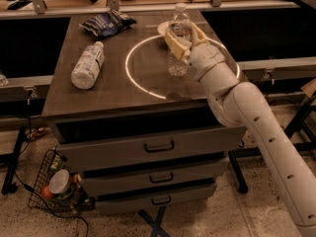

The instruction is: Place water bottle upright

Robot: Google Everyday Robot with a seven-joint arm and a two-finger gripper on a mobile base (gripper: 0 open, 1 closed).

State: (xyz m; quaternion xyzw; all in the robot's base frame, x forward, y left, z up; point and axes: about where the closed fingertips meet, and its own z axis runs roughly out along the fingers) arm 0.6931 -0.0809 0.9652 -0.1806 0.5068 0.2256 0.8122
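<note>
The water bottle (pixel 177 63) is small, clear and ribbed with a white cap. It stands upright inside the white circle (pixel 136 80) on the tabletop, its base at or just above the surface. My gripper (pixel 180 39) comes in from the right and its pale yellow fingers (pixel 174 44) are opening around the bottle's middle, hiding the label band. The white arm (pixel 247 112) runs off to the lower right.
A larger cloudy bottle (pixel 88 65) lies on its side at the table's left. A dark snack bag (pixel 107 22) lies at the back left. The grey cabinet (pixel 148 147) has three drawers. A wire basket (pixel 59 186) with items stands on the floor at the lower left.
</note>
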